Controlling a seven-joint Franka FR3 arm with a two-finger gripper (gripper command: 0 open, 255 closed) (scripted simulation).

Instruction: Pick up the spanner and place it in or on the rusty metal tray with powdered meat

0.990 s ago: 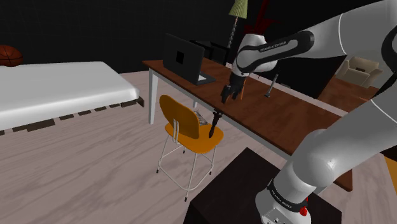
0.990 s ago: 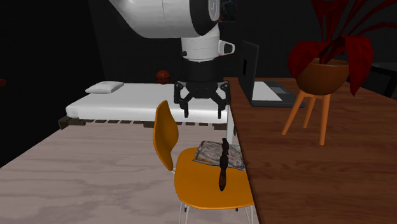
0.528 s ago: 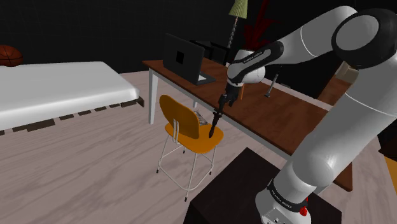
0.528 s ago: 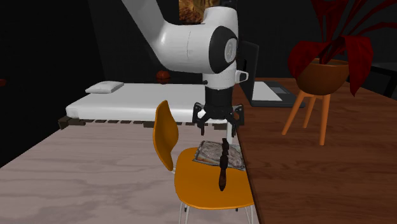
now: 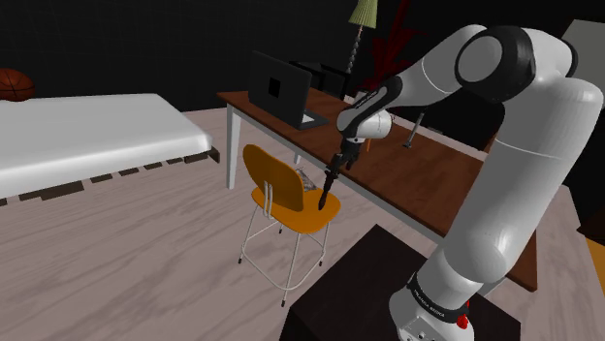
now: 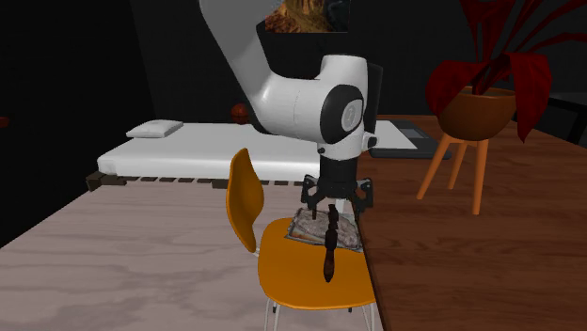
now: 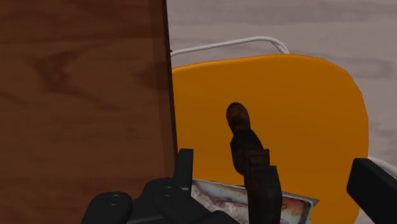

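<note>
Rusty metal tray (image 6: 307, 227): partly hidden behind all-black two-finger gripper (image 6: 336, 201). Dark rusty spanner (image 6: 329, 246): upright on orange chair (image 6: 292, 275), top between parted fingers, untouched.

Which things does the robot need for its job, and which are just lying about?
For the job: spanner, tray, hand (open, at the spanner's top).

Just lying about: chair (spanner and tray sit on it), table, laptop, plant, bed, ball.
</note>
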